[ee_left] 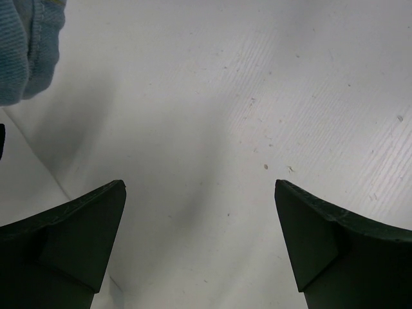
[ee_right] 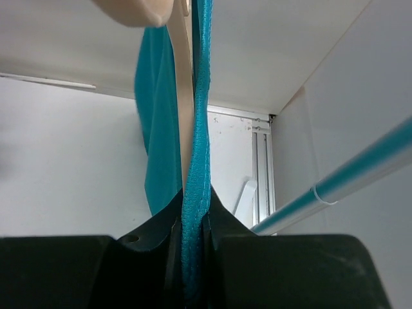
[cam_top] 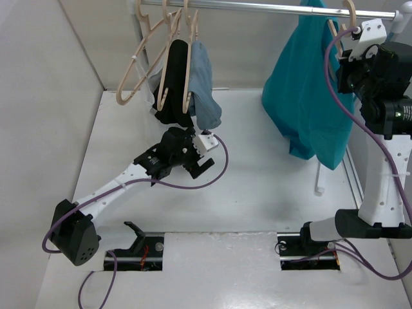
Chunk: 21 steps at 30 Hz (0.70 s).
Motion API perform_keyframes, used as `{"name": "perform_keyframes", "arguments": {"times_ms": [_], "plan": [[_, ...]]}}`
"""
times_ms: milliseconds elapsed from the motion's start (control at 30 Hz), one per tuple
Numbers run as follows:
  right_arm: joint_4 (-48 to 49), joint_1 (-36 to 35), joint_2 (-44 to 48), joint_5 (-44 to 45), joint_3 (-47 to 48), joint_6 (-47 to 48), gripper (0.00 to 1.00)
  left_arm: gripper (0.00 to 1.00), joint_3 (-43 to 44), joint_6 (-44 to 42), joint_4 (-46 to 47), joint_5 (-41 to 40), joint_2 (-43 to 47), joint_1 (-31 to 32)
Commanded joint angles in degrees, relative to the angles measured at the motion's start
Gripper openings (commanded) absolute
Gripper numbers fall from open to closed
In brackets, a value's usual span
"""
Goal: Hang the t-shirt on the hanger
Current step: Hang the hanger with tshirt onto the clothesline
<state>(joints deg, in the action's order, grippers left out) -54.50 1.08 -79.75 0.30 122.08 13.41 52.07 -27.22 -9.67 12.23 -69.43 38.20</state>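
Note:
The teal t-shirt (cam_top: 302, 96) hangs from the rail at the back right, draped over a pale beige hanger (cam_top: 348, 11). My right gripper (cam_top: 342, 58) is raised beside it, shut on the t-shirt. In the right wrist view the jaws of the right gripper (ee_right: 195, 201) pinch a folded teal edge of the t-shirt (ee_right: 197, 129), with the hanger's arm (ee_right: 183, 96) just left of that edge. My left gripper (cam_top: 180, 168) hovers low over the table, open and empty. In the left wrist view the left gripper (ee_left: 199, 187) shows only bare table between its fingers.
Several beige hangers (cam_top: 143, 58) hang at the rail's left end, holding a black garment (cam_top: 174, 84) and a grey-blue garment (cam_top: 205, 84), whose hem (ee_left: 26, 45) shows near my left gripper. The metal rail (cam_top: 257, 8) spans the back. White walls enclose the table (cam_top: 257, 193).

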Motion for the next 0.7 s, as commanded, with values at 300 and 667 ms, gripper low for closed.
{"name": "perform_keyframes", "arguments": {"times_ms": [300,667], "plan": [[11.6,0.1,1.3,7.3,-0.9,-4.1,0.0,1.0,-1.6,-1.3,2.5,0.9,3.0,0.3],[16.4,3.3,0.2,4.1,-7.3,-6.4,0.0,1.0,-2.2,-1.9,2.5,0.3,3.0,0.3]]}}
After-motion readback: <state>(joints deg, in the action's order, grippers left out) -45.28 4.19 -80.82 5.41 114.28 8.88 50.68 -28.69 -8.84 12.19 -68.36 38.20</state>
